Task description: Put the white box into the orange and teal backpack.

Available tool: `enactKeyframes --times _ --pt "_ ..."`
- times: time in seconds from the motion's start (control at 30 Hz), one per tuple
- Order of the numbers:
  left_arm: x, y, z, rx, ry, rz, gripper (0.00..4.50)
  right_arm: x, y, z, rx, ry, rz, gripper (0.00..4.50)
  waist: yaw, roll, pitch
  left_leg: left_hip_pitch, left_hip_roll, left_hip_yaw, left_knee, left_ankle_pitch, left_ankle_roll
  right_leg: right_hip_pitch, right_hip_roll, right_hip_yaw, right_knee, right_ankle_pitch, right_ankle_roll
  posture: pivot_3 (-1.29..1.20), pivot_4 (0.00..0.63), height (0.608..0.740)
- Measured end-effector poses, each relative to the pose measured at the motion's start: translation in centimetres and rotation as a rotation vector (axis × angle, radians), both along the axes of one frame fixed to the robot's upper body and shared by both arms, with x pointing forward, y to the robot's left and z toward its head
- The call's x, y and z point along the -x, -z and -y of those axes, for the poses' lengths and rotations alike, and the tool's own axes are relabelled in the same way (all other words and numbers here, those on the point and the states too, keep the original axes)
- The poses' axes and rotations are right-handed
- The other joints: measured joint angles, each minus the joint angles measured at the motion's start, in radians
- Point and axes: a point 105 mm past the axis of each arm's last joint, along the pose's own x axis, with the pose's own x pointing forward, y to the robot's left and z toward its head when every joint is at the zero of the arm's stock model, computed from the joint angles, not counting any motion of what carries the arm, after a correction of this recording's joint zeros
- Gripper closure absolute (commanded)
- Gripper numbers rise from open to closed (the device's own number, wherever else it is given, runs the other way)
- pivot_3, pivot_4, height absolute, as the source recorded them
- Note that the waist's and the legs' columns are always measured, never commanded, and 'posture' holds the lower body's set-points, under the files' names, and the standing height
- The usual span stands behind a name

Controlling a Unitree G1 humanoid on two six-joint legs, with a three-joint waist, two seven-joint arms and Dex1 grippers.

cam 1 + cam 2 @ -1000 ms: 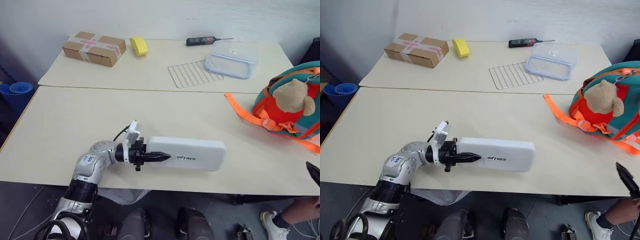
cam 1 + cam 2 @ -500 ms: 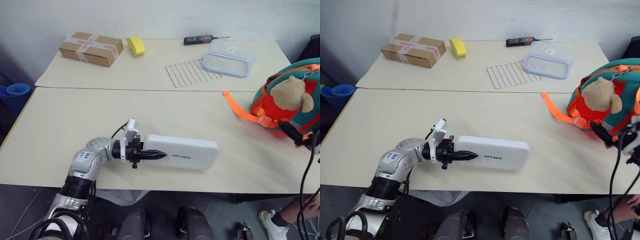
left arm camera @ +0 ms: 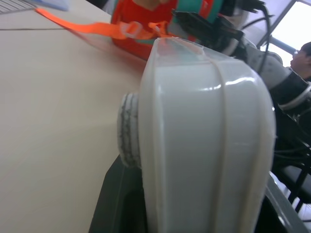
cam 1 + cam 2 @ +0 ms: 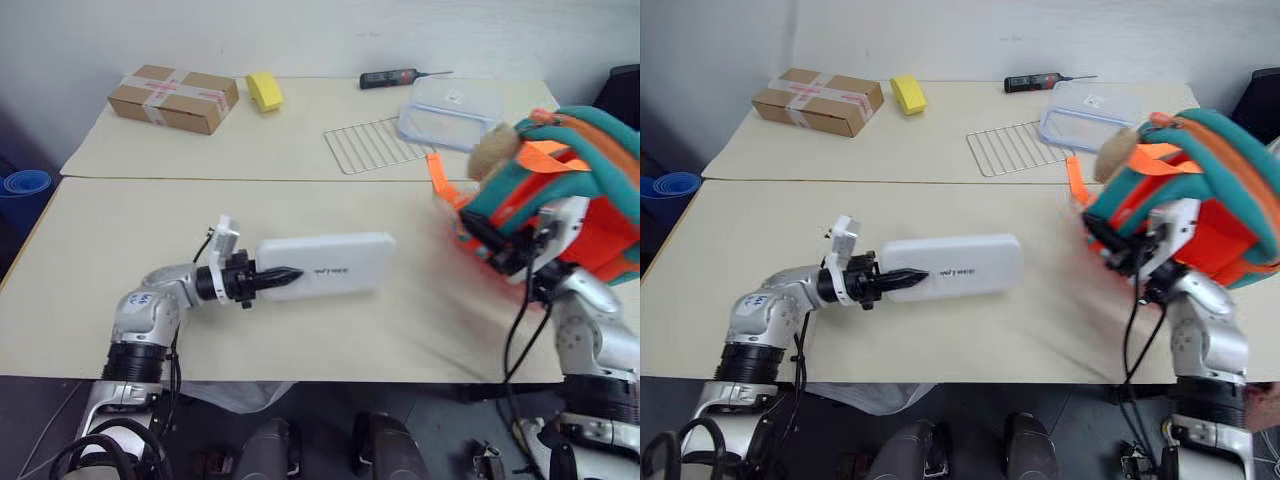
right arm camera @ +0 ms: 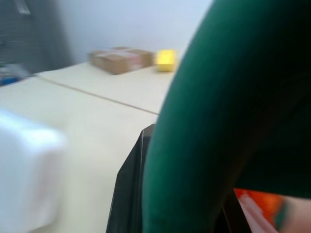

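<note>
Clamping the white box point(image 4: 322, 268), left tool point(image 4: 272, 277); right tool point(image 4: 1110, 243) grips orange and teal backpack point(image 4: 1200, 190).

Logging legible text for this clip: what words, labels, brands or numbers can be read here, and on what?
"UNITREE", dark lettering on top of the white box: small, read with some doubt.
Label on the clear lidded container: too small to read.
Sticker on the robot's left forearm: dark marks, unreadable.
Tape on the cardboard box: no legible print.
</note>
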Motion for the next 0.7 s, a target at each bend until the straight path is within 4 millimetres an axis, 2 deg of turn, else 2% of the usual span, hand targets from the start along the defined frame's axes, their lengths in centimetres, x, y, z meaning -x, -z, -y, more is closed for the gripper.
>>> enactKeyframes --times 0.1,0.17,0.3,0.43,0.57,0.7 --pt "0.0 -0.8 -1.8 0.017 -0.032 -0.005 3.27 2.8 -0.5 -2.9 0.0 -0.176 -0.061 4.47 0.0 0.0 0.0 -0.001 0.0 0.0 0.0 -0.001 0.001 0.0 0.0 0.0 0.0 0.0 0.0 0.0 0.15 0.74" --pt "0.2 -1.6 -2.5 0.044 -0.035 0.0 3.27 4.6 -1.0 -3.8 0.017 -0.275 -0.105 4.47 0.004 0.0 0.0 -0.001 -0.001 0.0 0.001 -0.001 0.002 0.0 -0.001 0.0 -0.001 0.0 0.0 0.0 0.15 0.74" --pt "0.6 -4.3 -4.6 0.125 -0.054 0.003 3.27 9.3 -1.9 -4.1 0.048 -0.466 -0.271 4.47 0.016 -0.004 0.002 -0.002 0.0 -0.003 0.0 -0.002 0.002 0.0 -0.002 -0.001 -0.006 0.0 0.0 0.0 0.15 0.74" --pt "1.9 -6.9 -6.5 0.147 -0.047 0.046 3.27 14.1 -1.6 -4.1 0.091 -0.626 -0.484 4.47 0.019 -0.005 0.002 -0.001 0.0 -0.003 -0.001 -0.004 0.002 0.002 -0.002 -0.002 -0.009 0.0 0.0 0.0 0.15 0.74" --pt "2.4 -7.7 -5.9 0.164 -0.019 0.083 3.27 14.9 -1.3 -3.2 0.097 -0.626 -0.569 4.47 0.024 -0.008 0.003 -0.002 -0.001 -0.003 0.001 -0.005 0.004 0.004 -0.002 -0.002 -0.013 0.002 0.003 0.0 0.15 0.74" --pt "2.7 -8.5 -3.5 0.178 0.057 0.136 3.27 13.5 -0.9 -2.0 0.118 -0.545 -0.555 4.47 0.036 -0.009 0.003 -0.002 -0.001 -0.002 0.001 -0.005 0.004 0.003 -0.002 -0.001 -0.014 0.002 0.004 0.0 0.15 0.74"
